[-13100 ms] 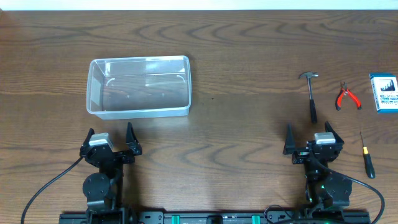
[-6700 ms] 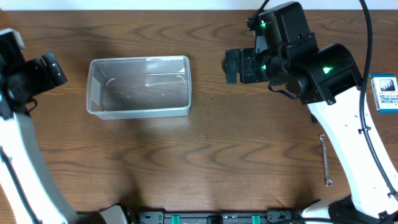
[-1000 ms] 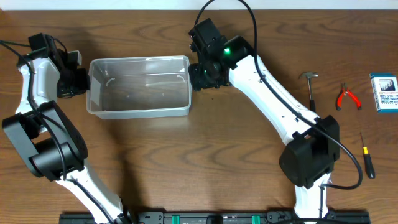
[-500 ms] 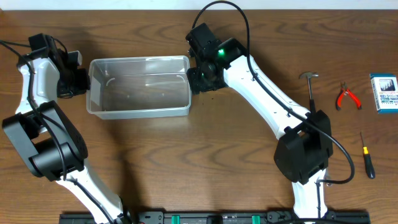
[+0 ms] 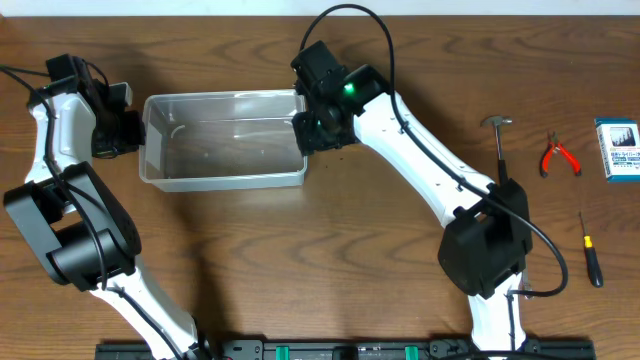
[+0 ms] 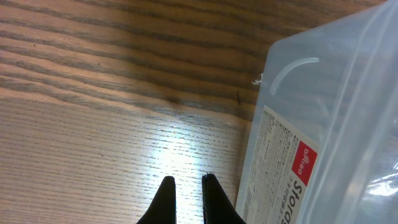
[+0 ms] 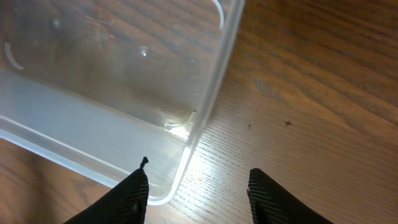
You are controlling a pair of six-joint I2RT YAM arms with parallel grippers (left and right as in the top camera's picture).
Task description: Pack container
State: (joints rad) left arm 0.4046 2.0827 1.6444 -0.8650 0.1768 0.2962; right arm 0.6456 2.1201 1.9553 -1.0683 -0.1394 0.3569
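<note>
The container [image 5: 225, 181] is a clear plastic tub with nothing in it, lying left of centre in the overhead view. My left gripper [image 5: 130, 133] is at its left end. In the left wrist view, that gripper [image 6: 186, 196] is shut, nothing between its fingers, right beside the labelled wall of the container [image 6: 292, 162]. My right gripper [image 5: 308, 128] is at the tub's right end. In the right wrist view it [image 7: 199, 190] is open and straddles the wall of the container [image 7: 208, 99] near a corner, one finger [image 7: 132, 194] over the inside and the other outside.
On the right side of the table lie a hammer [image 5: 500, 150], red-handled pliers [image 5: 557, 156], a small blue-and-white box [image 5: 619, 149] and a screwdriver [image 5: 591, 252]. The right arm stretches diagonally from its base at the front right to the tub.
My right gripper has moved a long way left, over to the tub's right end. The left arm has moved to the tub's left end; the tub has not moved.
</note>
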